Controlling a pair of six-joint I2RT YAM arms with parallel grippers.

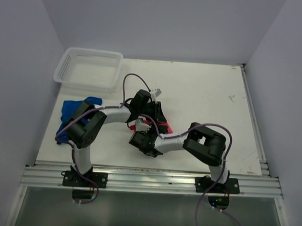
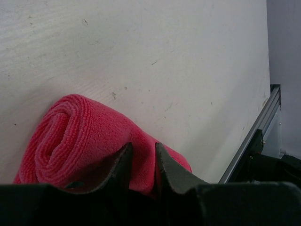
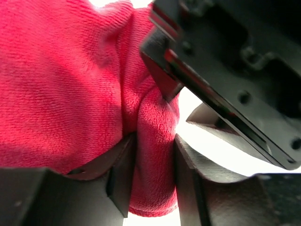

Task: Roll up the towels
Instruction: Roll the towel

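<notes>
A red towel (image 1: 163,125) lies rolled near the table's middle, mostly hidden under both grippers in the top view. In the left wrist view the red towel (image 2: 80,136) shows as a tight roll, and my left gripper (image 2: 144,150) is shut on a fold of it. In the right wrist view my right gripper (image 3: 153,141) is part open around an edge fold of the red towel (image 3: 61,80), with the left gripper's black body just above. A crumpled blue towel (image 1: 73,112) lies at the left edge of the table.
A white plastic basket (image 1: 88,69) stands at the back left. The metal rail (image 1: 153,180) runs along the near edge. Both arms cross close together over the table's middle.
</notes>
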